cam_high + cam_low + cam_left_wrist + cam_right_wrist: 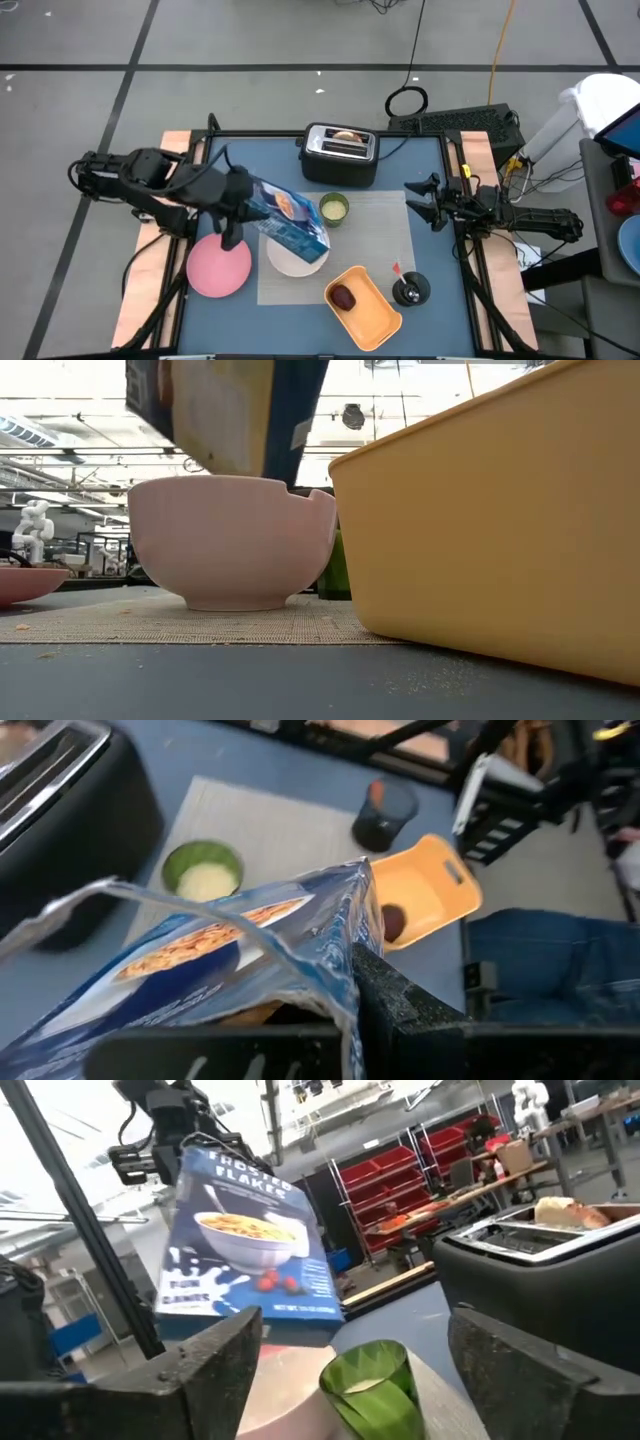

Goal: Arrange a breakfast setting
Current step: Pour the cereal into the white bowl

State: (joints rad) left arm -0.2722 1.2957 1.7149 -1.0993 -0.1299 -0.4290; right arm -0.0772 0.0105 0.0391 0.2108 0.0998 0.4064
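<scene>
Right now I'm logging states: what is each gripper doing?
Left gripper: shut on the cereal box, above the bowl.
Right gripper: open, empty, near the cup.

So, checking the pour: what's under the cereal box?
The white bowl on the grey placemat sits under the tilted cereal box, held by the left gripper. The bowl's contents are hidden.
</scene>
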